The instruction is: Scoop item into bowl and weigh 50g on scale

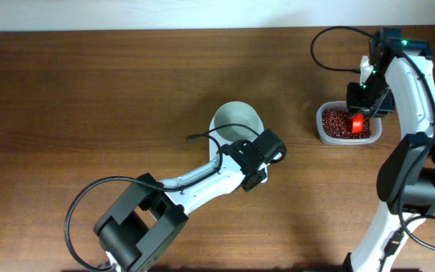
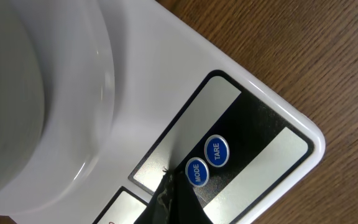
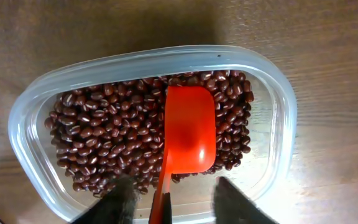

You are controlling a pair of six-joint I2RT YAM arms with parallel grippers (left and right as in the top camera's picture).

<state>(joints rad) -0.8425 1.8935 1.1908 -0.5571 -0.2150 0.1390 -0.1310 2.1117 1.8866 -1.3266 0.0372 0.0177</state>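
The white bowl (image 1: 236, 121) stands on the white scale (image 2: 166, 74), and no beans show in it; it also fills the left of the left wrist view (image 2: 36, 93). My left gripper (image 1: 259, 157) is shut, its tip (image 2: 166, 180) right at the scale's panel beside the blue MODE button (image 2: 196, 172) and TARE button (image 2: 216, 150). In the overhead view it hides most of the scale. The red-brown beans (image 3: 104, 137) lie in a clear tub (image 3: 30, 124). A red scoop (image 3: 190, 130) rests on them, empty. My right gripper (image 3: 176, 196) is open, its fingers either side of the scoop's handle.
The tub (image 1: 376, 134) sits at the table's right side, under the right arm (image 1: 410, 83). The left arm's black cable (image 1: 202, 140) loops near the bowl. The table is bare brown wood (image 1: 89, 91).
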